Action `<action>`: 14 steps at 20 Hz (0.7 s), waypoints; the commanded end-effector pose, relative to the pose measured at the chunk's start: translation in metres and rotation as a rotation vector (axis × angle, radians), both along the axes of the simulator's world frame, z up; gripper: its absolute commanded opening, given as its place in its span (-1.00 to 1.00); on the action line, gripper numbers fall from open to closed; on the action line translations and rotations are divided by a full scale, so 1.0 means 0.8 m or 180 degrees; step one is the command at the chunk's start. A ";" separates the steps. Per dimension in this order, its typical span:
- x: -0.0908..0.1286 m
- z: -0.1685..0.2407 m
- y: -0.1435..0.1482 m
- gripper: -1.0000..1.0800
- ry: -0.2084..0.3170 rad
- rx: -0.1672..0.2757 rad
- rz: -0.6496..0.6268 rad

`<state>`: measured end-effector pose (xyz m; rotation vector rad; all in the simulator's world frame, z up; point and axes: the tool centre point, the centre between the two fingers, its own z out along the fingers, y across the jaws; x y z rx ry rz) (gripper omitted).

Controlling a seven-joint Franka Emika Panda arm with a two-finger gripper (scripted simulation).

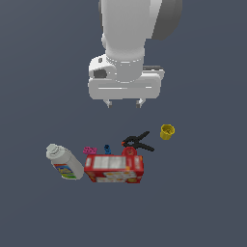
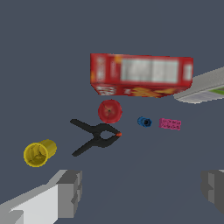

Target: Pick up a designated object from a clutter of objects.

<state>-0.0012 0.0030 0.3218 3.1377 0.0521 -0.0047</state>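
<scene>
Black and flat on the grey floor, the spring clamp point(image 1: 138, 141) lies with its handles splayed toward the yellow cup point(image 1: 167, 131) and its orange tip toward the small blue piece point(image 2: 144, 121). A red round piece point(image 2: 109, 110) sits just beside it, between clamp and red box point(image 1: 114, 169); the pink piece point(image 1: 89, 150) and white bottle point(image 1: 64, 162) lie further off. Above, the gripper point(image 1: 124, 103) hangs with fingers wide and empty, seemingly positioned to descend on the clamp.

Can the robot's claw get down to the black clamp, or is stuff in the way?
Probably yes. The gripper hangs open above the black clamp, with nothing over it. The red round piece sits very close beside the clamp, so it might get bumped.
</scene>
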 end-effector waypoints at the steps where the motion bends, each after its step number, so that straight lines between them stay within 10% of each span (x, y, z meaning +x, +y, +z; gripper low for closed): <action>1: 0.000 0.000 0.000 0.92 0.0000 0.0000 0.0000; 14: 0.007 0.019 -0.018 0.92 -0.0077 -0.0084 -0.0036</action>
